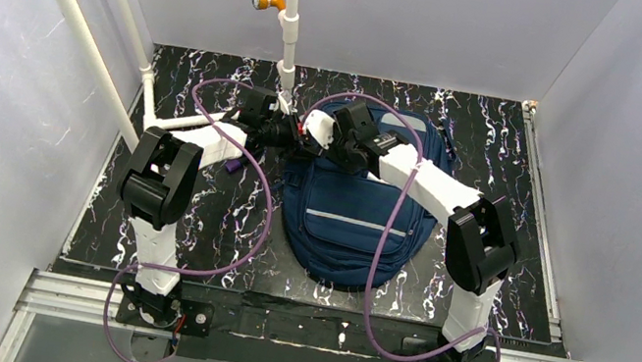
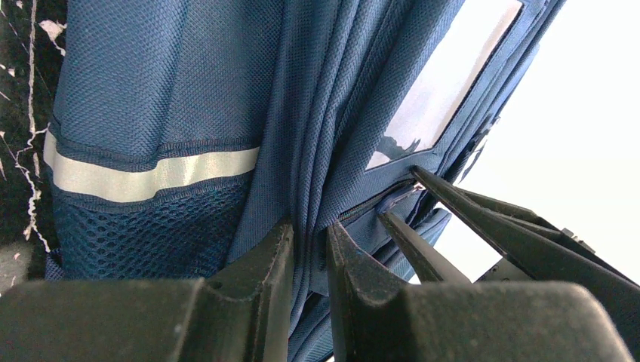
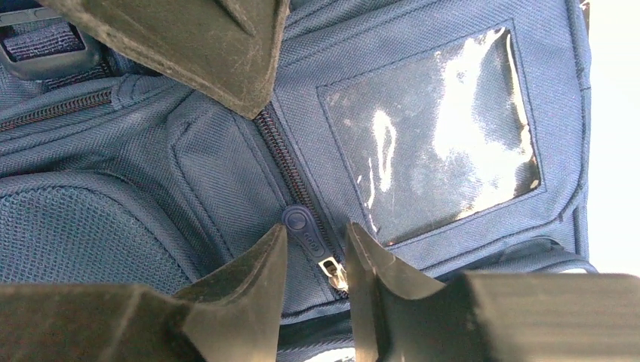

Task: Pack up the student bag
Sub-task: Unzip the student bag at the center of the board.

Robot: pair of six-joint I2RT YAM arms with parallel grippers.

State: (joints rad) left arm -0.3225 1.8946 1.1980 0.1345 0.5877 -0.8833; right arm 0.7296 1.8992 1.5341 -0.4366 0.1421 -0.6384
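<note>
The student bag [image 1: 355, 217], a navy backpack with a reflective strip, lies on the black marbled table [image 1: 191, 218]. Both grippers meet at its far left corner. My left gripper [image 1: 297, 137] is shut on a fold of the bag's navy fabric [image 2: 226, 68], pinched between the fingertips [image 2: 309, 235]. My right gripper [image 1: 330, 138] hangs over the front pocket beside the clear window [image 3: 438, 136]. Its jaws [image 3: 317, 230] stand narrowly apart on either side of the blue zipper pull [image 3: 304, 225] and metal slider [image 3: 334, 273], without clamping them. The bag's inside is hidden.
A white pipe pole [image 1: 288, 16] with an orange fitting [image 1: 269, 1] stands at the back centre, close to both grippers. A slanted white pipe [image 1: 69, 7] runs along the left wall. Purple cables [image 1: 264, 201] loop beside the bag. Grey walls enclose the table.
</note>
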